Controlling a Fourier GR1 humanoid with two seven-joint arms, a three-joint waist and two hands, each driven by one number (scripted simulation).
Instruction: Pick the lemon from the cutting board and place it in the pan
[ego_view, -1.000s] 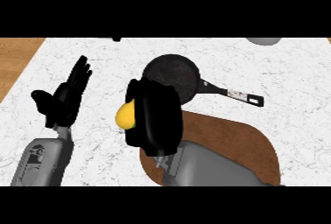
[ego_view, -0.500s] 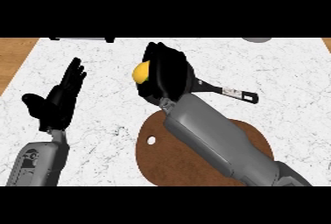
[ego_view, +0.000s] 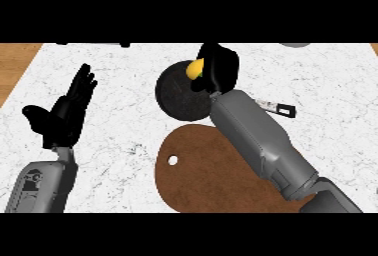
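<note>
My right hand (ego_view: 218, 67) is curled round the yellow lemon (ego_view: 195, 68), of which only a sliver shows at the hand's left side. Hand and lemon hang over the far part of the black pan (ego_view: 181, 94), whose handle (ego_view: 277, 106) pokes out to the right of my forearm. The round brown cutting board (ego_view: 210, 172) lies nearer to me, partly under the right forearm, with a small hole near its left edge. My left hand (ego_view: 63, 117) rests open at the left, fingers up.
A wooden counter strip (ego_view: 13, 65) borders the white marble top at the far left. A grey object (ego_view: 295, 45) peeks in at the top right, and a dark object (ego_view: 92, 44) lies along the top edge.
My right hand has carried the lemon away from the cutting board, farther out and to the right, until it is over the pan. The left hand stays open and has barely moved.
</note>
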